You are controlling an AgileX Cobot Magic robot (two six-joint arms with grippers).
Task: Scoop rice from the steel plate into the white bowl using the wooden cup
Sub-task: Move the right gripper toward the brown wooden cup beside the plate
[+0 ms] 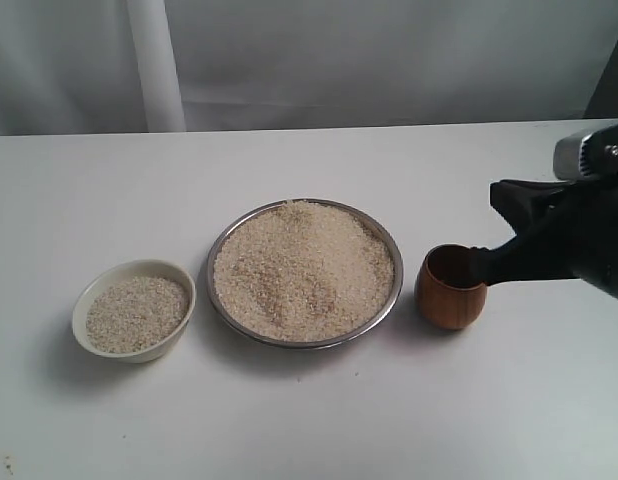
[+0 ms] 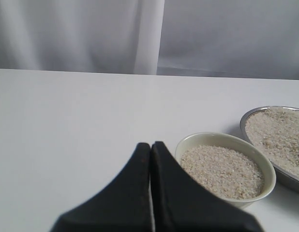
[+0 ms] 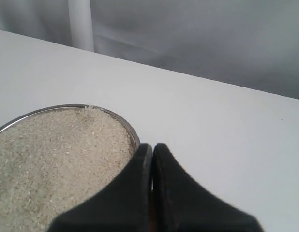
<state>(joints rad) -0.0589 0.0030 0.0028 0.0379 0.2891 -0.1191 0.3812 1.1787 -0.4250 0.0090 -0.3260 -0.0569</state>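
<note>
Rice (image 1: 304, 268) lies heaped in the steel plate (image 1: 309, 344) at the middle of the white worktop (image 1: 309, 430), filling it almost to the rim. The white bowl (image 1: 139, 350) sits left of the plate and apart from it, and is itself partly filled with rice. Just beside the plate on its right, the wooden cup (image 1: 449, 302) stands upright with its dark mouth up. The right pincer (image 1: 477, 262) reaches in from the right edge, with its black tips well above the cup's rim on the side away from the plate. Its jaws are pressed together, and the cup's wall is not pinched between them. The left pincer (image 2: 150, 145) has its jaws closed tight on nothing, and its tips point out over the bare worktop with the bowl near them.
</note>
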